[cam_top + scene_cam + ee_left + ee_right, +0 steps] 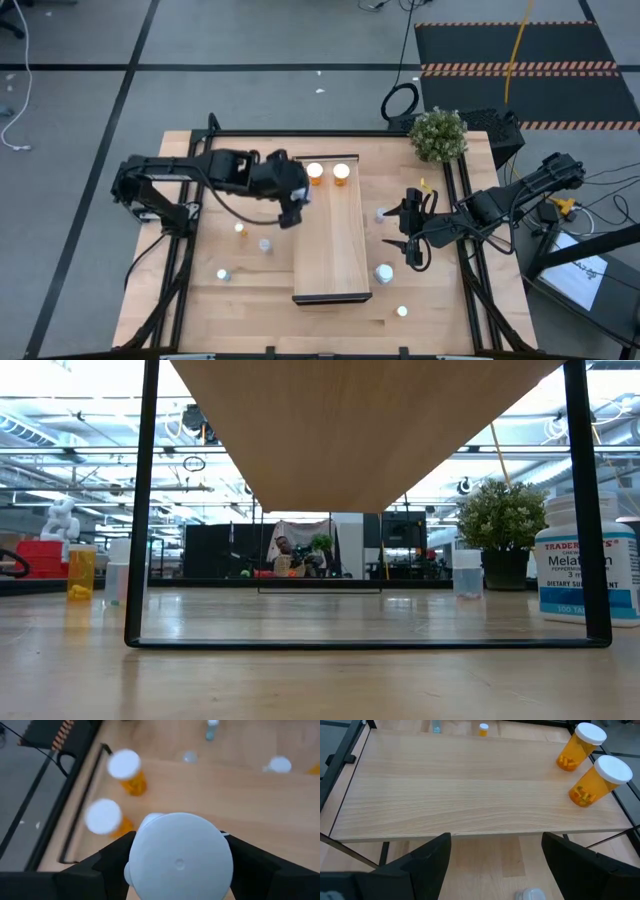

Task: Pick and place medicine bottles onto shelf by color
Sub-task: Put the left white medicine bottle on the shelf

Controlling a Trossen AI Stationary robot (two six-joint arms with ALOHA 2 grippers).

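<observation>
While two orange bottles [328, 172] stand at the shelf's [332, 250] far end, left gripper [292, 215] pinching a white-capped bottle [181, 857] over its left edge, right gripper [414, 242] spread, beside the shelf.

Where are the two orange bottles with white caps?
In the high view, the two orange bottles with white caps stand side by side at the far end of the long light-wood shelf, near the left gripper.
</observation>
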